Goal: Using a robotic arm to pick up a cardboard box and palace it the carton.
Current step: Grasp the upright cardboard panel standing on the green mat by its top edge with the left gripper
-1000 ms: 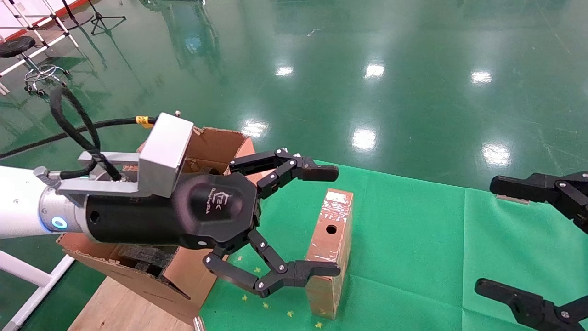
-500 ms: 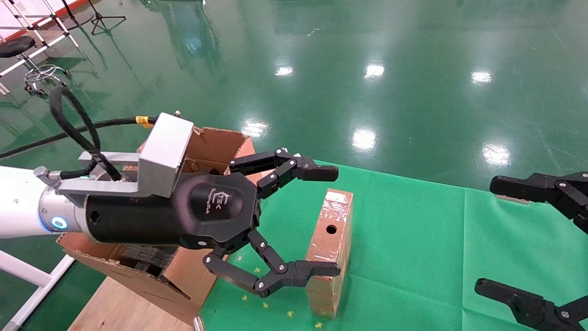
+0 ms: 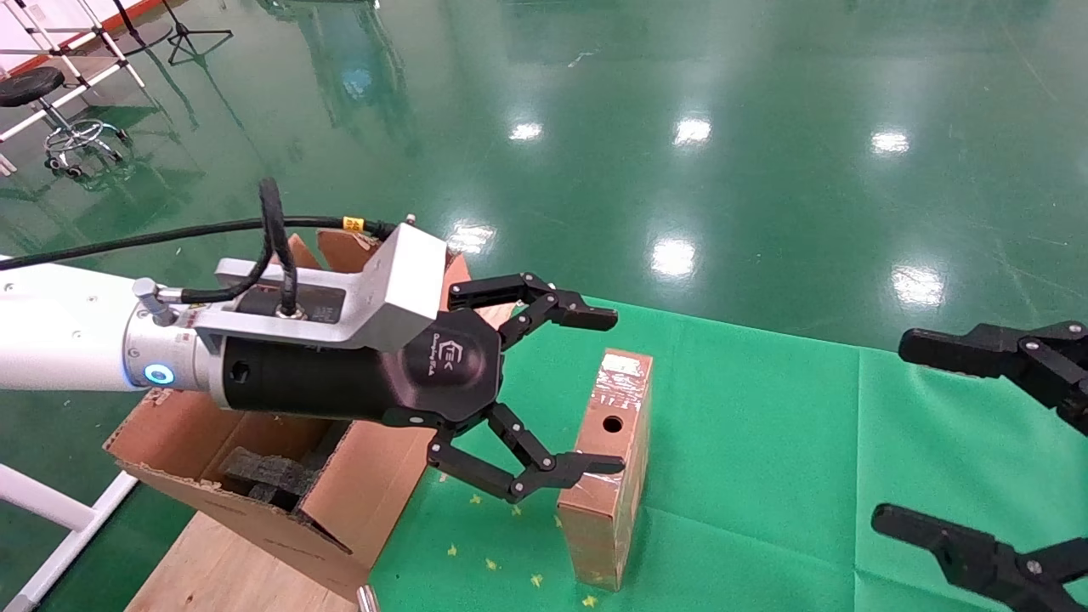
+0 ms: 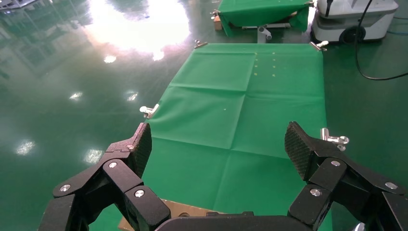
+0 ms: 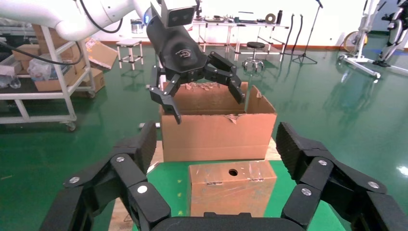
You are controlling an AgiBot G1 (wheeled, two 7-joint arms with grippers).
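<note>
Left pincer (image 3: 602, 391) shifted rightward, fingers spread, above tape-wrapped brown cardboard box (image 3: 605, 476), round hole.

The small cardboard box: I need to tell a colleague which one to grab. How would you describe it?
On the green cloth, just right of the big torn carton, stands the cardboard box. Unlike the carton, it is slim, wrapped in shiny tape, with a round hole in one face.
</note>
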